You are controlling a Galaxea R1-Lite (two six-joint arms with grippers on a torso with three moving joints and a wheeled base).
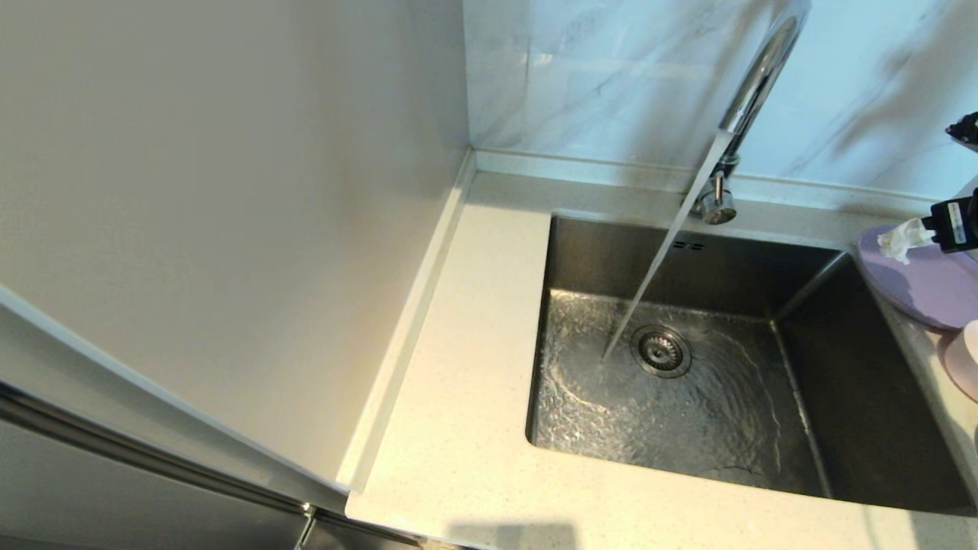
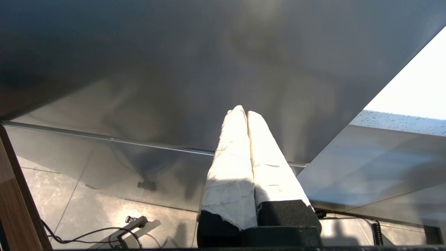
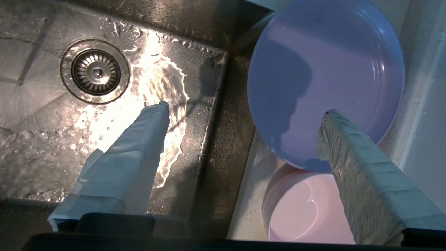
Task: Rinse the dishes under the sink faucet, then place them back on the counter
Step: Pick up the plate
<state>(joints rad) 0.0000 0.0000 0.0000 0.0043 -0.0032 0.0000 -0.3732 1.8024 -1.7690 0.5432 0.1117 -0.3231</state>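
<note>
Desk [image 1: 458,428] is carrying the sink [image 1: 863,397]; faucet [image 1: 752,84] is running water into the basin beside the drain [image 3: 94,71]. Lavender plate [image 3: 341,62] is sitting on the desk at the sink's right edge, pink cup [image 3: 306,209] just beside it. Right gripper [image 3: 244,111] is hovering released above the plate's rim, grasping nothing. Left gripper [image 2: 244,113] is parked below the desk, clenched.

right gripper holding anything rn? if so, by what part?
Nothing held. The right gripper is open above the shallow lavender plate, which lies on the speckled off-white counter; its fingers straddle the plate's rim without closing on it.
</note>
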